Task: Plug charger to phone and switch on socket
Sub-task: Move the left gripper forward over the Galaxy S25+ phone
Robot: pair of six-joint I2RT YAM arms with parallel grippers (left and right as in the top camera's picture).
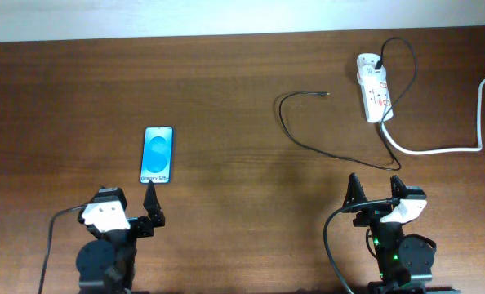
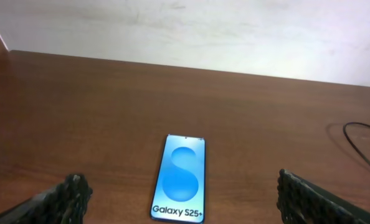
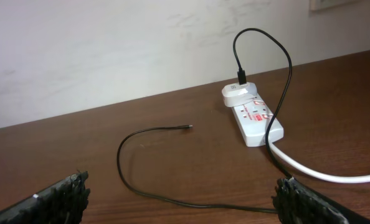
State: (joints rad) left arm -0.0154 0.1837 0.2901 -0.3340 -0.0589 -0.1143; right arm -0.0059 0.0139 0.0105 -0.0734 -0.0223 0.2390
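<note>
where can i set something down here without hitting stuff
Widest bare patch: the table wood between the phone and the looped charger. Also bare: left of the phone to the table's edge, and the far strip behind the phone. Crowded: the right side, where charger, socket and thick white cord lie close together.

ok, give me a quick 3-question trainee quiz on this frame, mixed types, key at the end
1. True or false: the charger's connector tip is plugged into the phone.
2. Which claw has the phone lying just ahead of it? A left, B right, C neither.
3. Fill in: the charger's other end is plugged in at the white ____.
Key: 1 false, the tip lies loose on the table; 2 A, the left claw; 3 socket.
</note>
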